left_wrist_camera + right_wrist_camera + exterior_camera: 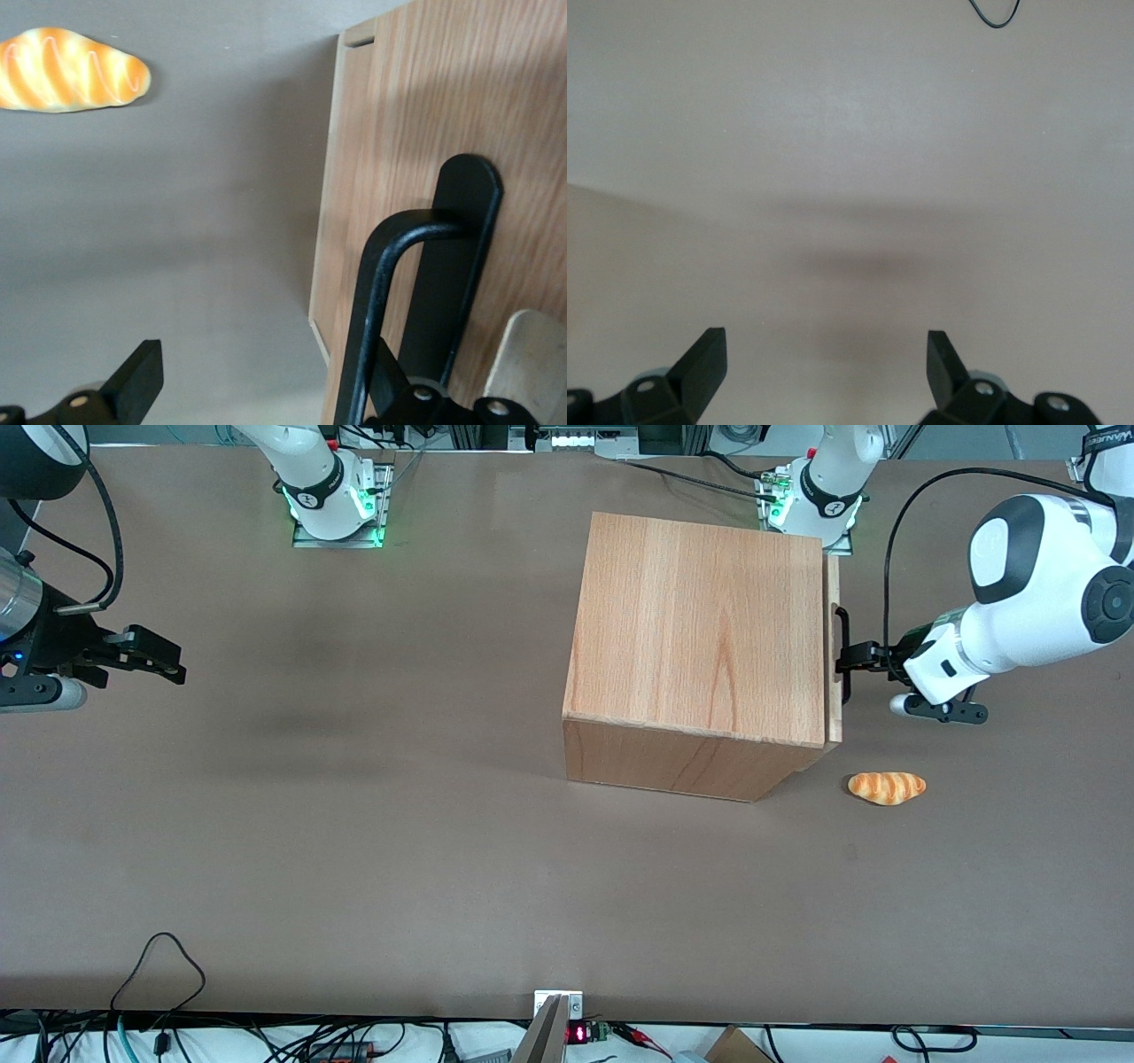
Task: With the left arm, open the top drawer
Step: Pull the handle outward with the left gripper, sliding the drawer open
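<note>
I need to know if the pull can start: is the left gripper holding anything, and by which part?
Nothing is clamped: the left gripper sits open at the top drawer, one finger hooked inside its black handle.

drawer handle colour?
Black; the handle shows best in the left wrist view, gripper at it.

Brightly and evenly lit from overhead. Faint, soft shadows on the tabletop [354, 824] in the upper middle of the front frame. Green glow at the arm bases [337, 514]. Sharp front view; soft focus close up on the black handle [381, 292]. Hand [848, 660] at that handle, fingers spread, shading the top drawer [425, 115].
</note>
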{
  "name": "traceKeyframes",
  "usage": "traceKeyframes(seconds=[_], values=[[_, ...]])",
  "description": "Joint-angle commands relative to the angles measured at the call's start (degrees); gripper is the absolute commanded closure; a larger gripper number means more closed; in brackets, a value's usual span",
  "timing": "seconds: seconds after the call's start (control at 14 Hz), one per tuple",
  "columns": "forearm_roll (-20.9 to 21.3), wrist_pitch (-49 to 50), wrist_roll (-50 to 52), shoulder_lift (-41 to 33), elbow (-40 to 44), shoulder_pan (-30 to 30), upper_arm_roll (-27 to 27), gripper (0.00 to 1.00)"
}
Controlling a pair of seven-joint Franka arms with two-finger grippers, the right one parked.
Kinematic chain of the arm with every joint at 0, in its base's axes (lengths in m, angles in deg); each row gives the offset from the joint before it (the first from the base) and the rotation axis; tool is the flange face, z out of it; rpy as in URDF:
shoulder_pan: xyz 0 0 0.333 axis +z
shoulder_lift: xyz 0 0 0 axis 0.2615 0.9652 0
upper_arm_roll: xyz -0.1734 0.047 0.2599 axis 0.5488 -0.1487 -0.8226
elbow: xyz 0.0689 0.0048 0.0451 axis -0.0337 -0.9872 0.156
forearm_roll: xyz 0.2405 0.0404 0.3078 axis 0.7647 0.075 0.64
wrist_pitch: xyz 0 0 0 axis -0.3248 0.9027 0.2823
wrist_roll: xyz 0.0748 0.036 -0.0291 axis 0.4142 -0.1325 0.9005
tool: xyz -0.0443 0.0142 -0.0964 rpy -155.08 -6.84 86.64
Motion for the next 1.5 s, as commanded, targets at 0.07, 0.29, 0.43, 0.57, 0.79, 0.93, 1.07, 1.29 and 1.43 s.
traceKeyframes(seconds=[0.07, 0.29, 0.43, 0.57, 0.79, 0.93, 1.07, 1.29, 1.43], values=[[2.4, -0.7, -1.4, -0.4, -0.4, 1.9, 0.1, 0.00], [2.5, -0.7, -1.4, -0.4, -0.3, 2.1, -0.5, 0.00], [4.5, -0.7, -1.4, -0.4, -0.3, 3.6, -0.3, 0.00], [5.0, -0.7, -2.0, -0.4, -0.2, 4.5, -0.5, 0.00], [5.0, -0.4, -5.0, -0.5, 0.5, 6.9, -0.6, 0.00], [5.3, -0.4, -7.4, -0.5, 0.6, 8.9, -0.6, 0.00], [7.0, -0.5, -8.1, -0.3, 0.6, 10.2, -0.5, 0.00], [7.6, -0.7, -8.8, 0.1, 0.6, 11.0, -0.6, 0.00], [7.6, -0.7, -10.5, 0.4, 1.1, 12.4, -0.6, 0.00]])
